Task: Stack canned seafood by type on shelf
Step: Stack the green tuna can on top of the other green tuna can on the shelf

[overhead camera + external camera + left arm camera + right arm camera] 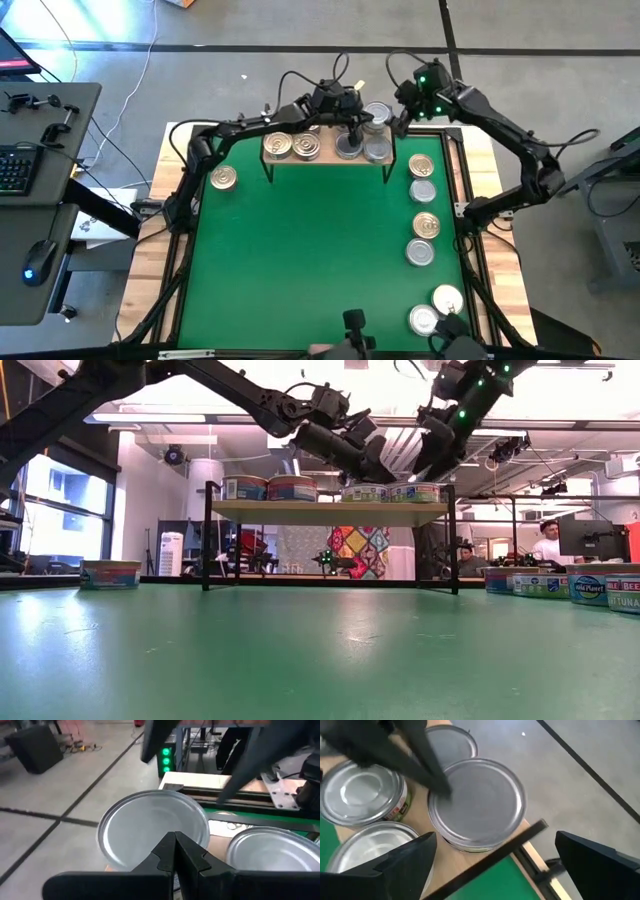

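Note:
The shelf [330, 160], a light-wood board on black legs, stands at the table's far edge. It carries gold-lidded tins [277, 146] on its left part and four silver-lidded tins on its right part, one of them [377, 113] at the far right corner. My left gripper [352, 125] is shut over that corner tin [152, 827]. My right gripper [505, 865] hovers open above the shelf's right end [405, 115] and touches nothing. In the low view the tins [365, 492] sit in a row on the board [330, 512]. My left gripper has its shut fingertips [442, 790] on the silver tin's lid, at the rim [436, 800] on the side toward the shelf's middle. The fingers slant down from above and from the left. The tin stands flat on the board by the shelf's corner.
More tins stand on the green table [320, 260]: one gold-lidded [223, 178] at the left, and several gold and silver ones in a column along the right edge [423, 190] down to the near corner [424, 320]. People sit in the room beyond [545, 545].

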